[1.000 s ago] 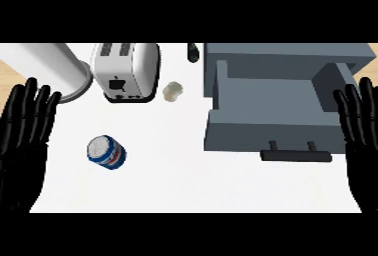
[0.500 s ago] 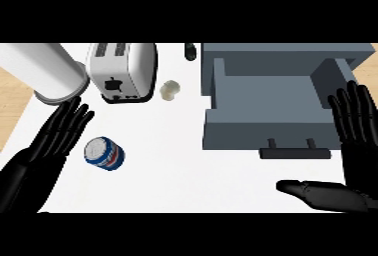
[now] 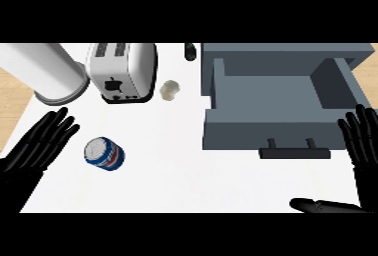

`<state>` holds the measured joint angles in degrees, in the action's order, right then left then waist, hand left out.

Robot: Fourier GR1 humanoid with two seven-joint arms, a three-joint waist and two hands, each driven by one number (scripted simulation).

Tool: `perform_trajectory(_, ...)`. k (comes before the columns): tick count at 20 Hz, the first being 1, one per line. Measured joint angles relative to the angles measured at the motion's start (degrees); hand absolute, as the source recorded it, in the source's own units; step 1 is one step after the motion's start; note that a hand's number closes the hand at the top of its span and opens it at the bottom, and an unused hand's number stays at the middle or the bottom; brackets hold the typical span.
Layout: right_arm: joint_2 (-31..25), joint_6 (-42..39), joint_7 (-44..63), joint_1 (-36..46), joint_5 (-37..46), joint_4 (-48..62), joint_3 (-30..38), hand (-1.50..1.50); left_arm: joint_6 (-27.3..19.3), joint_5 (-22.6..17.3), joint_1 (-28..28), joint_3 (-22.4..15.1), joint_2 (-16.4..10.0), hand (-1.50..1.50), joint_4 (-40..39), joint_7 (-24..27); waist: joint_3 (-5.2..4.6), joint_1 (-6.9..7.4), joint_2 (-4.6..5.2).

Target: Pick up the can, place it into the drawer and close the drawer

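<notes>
The can [image 3: 104,153] sits on the white counter [image 3: 184,185] in the lower left of the frame, its silvery end turned up toward the view and a blue side with red and white marks showing below it; nothing holds it. Just to its left is the left hand [image 3: 33,147], fingers straight and spread, pointing toward the upper right. It is close to the can, but a strip of bare counter shows between them. At the right edge of the frame the right hand [image 3: 364,150] has its fingers straight and apart, pointing up the frame, with the thumb reaching left along the lower edge; it grips nothing. The grey drawer [image 3: 251,132] fills the upper right and stands pulled out, its inside bare, its dark handle [image 3: 295,153] on the front wall facing the lower edge, just left of the right hand's fingers. The can and the drawer are well apart. Along the top sit a tall white cylinder [image 3: 44,70] at upper left, a white toaster [image 3: 122,70] beside it, a small pale lump [image 3: 170,90] between toaster and drawer, and a small dark object [image 3: 190,51] at the top edge.
</notes>
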<state>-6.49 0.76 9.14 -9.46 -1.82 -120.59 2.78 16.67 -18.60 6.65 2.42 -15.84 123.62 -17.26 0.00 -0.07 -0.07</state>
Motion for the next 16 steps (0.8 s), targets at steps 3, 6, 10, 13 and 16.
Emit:
perform_trajectory(3, 0.55, -0.60, -0.30, -1.42, 0.07, -0.45, 0.15, -1.50, 0.62, -1.97, 1.50, 1.75, 0.41, -1.50, 1.38, -1.71, 0.01, 0.06, 0.00)
perform_trajectory(6, 0.51, -1.85, -2.14, -2.56, -0.73, 0.16, 1.61, -1.50, 1.31, -1.55, 0.96, 2.99, 1.09, -1.50, -1.14, -1.33, 0.00, 0.00, 0.02)
perform_trajectory(10, 0.81, -3.69, -4.30, -4.42, -1.37, 0.57, 2.43, -1.50, 1.61, -0.93, 1.00, 4.00, 2.02, -1.50, -2.14, -2.11, 0.02, -0.03, 0.03)
perform_trajectory(13, 0.55, -4.54, -4.85, -3.41, -1.90, 2.04, 3.81, -1.50, 2.27, -0.18, -1.25, 4.94, 2.38, -1.50, -5.38, -1.27, -0.01, -0.04, 0.04)
perform_trajectory(16, 1.22, -5.08, -4.95, -4.95, -1.52, 1.16, 3.78, -1.50, 3.07, 1.39, -2.72, 5.54, 2.94, -1.50, -8.86, 0.68, 0.01, -0.10, 0.05)
